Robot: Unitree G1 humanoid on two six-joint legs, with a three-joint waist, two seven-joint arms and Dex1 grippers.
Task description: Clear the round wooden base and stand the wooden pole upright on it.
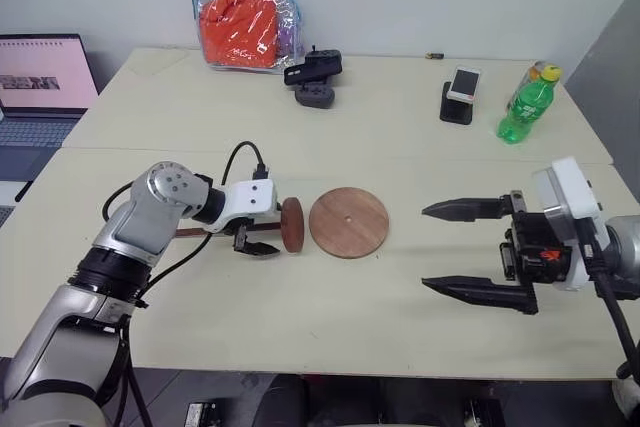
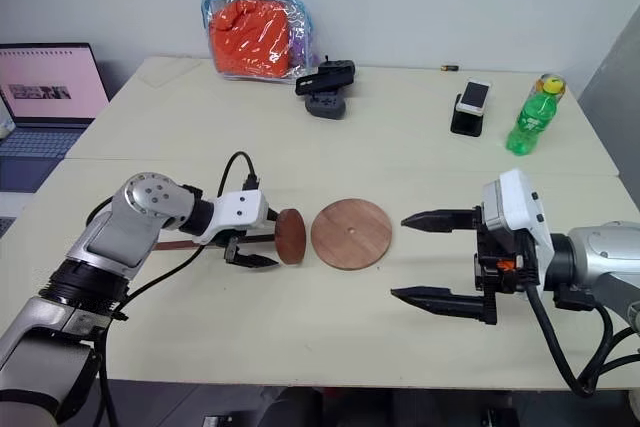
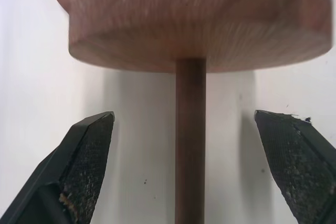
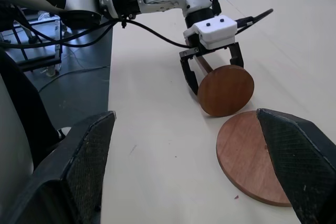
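No writing, label or number can be read on anything here.

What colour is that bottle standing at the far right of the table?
The bottle is bright green with a yellow cap, clearest in the left eye view.

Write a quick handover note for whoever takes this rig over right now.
Left end effector: open, fingers either side of the wooden pole, not closed on it.
Right end effector: open, empty, hanging right of the round wooden base.
Pole lies on the table, its end disc just left of the base.
Done: base bare.
Left: grip the pole, stand it upright on the base.
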